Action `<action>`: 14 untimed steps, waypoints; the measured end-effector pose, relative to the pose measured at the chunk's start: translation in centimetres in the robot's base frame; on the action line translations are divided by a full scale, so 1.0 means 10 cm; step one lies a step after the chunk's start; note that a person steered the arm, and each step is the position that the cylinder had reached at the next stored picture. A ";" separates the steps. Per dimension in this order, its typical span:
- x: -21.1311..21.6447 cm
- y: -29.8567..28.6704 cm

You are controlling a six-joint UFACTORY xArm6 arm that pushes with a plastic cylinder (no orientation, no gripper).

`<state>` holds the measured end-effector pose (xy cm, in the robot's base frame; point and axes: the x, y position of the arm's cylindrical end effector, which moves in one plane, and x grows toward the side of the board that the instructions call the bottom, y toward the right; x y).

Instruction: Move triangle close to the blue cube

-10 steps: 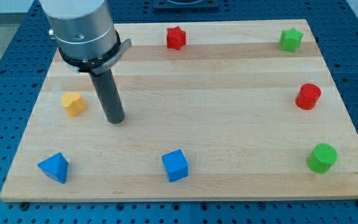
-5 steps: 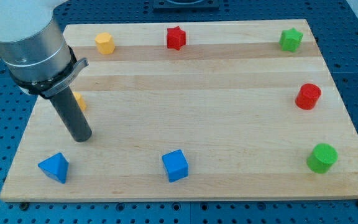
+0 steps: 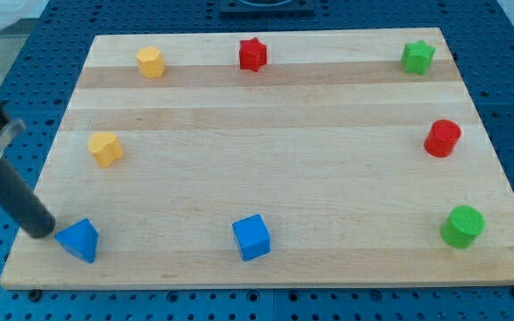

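Observation:
The blue triangle lies near the board's bottom left corner. The blue cube sits at the bottom middle, well to the triangle's right. My tip is at the board's left edge, right beside the triangle's left side, touching it or nearly so. The rod rises from the tip towards the view's upper left.
A yellow heart-like block is above the triangle. A yellow hexagon, a red star and a green star line the top. A red cylinder and a green cylinder stand at the right.
The rod has swept down and to the left, from beside the yellow heart block to the triangle's left side. No block has visibly moved.

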<state>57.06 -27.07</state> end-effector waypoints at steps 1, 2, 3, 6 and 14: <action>0.02 0.01; 0.02 0.12; 0.07 0.41; 0.22 0.42; 0.48 1.20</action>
<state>61.87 -15.06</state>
